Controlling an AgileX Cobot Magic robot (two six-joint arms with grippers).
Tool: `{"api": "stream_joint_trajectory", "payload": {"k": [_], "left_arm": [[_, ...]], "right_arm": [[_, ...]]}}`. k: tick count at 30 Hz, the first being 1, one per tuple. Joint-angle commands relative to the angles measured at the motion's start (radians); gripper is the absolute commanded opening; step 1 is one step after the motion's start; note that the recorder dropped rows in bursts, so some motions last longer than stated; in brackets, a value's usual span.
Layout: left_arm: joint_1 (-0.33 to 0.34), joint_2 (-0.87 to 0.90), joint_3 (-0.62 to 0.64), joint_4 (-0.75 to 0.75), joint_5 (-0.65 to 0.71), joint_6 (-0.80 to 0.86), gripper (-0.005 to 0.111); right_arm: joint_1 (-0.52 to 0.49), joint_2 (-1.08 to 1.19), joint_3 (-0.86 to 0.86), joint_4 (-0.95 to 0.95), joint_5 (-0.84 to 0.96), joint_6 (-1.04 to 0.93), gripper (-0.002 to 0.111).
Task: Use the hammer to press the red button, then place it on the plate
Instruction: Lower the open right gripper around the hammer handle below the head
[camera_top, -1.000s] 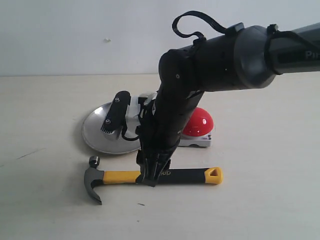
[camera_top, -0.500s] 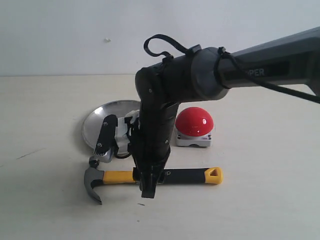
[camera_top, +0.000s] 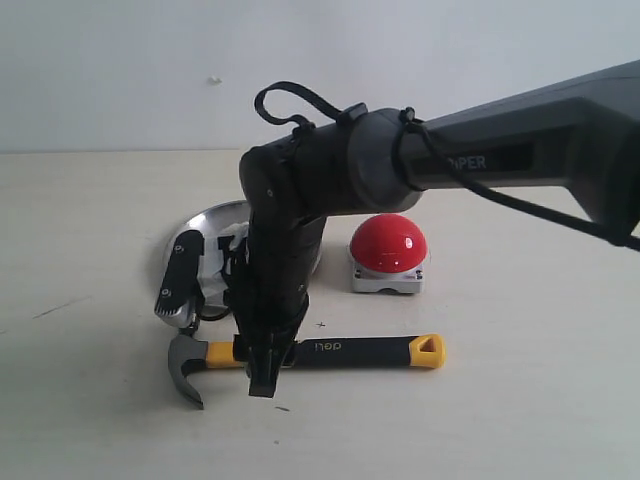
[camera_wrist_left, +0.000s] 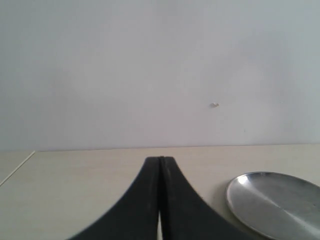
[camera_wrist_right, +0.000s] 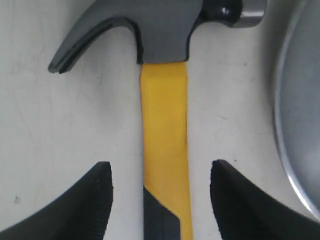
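The hammer (camera_top: 340, 351) lies flat on the table, with its dark head at the left and its yellow end at the right. My right gripper (camera_top: 220, 342) reaches across from the right and hangs open over the yellow stretch of handle just below the head. In the right wrist view the right gripper (camera_wrist_right: 161, 170) has one finger on each side of the hammer (camera_wrist_right: 164, 100), neither touching it. Behind the handle stands the red button (camera_top: 390, 243) on its grey base. The silver plate (camera_top: 205, 228) is partly hidden by the arm. My left gripper (camera_wrist_left: 160, 167) is shut and empty, held well above the table.
The right arm's dark forearm (camera_top: 500, 150) spans the right half of the exterior view above the button. A pale wall (camera_top: 150, 70) closes off the table at the back. The plate's rim (camera_wrist_right: 300, 115) lies close to the hammer head in the right wrist view.
My right gripper has slid left along the hammer handle, from its middle to the yellow part near the head. The hammer, button and plate have stayed put.
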Motion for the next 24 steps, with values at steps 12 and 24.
{"api": "stream_joint_trajectory", "payload": {"k": [12, 24], "left_arm": [[0.001, -0.005, 0.003, 0.004, -0.011, -0.004, 0.000], [0.001, -0.005, 0.003, 0.004, -0.011, -0.004, 0.000]], "right_arm": [[0.004, 0.027, -0.023, 0.014, -0.014, 0.003, 0.056], [0.004, 0.027, -0.023, 0.022, -0.037, 0.003, 0.055]]}}
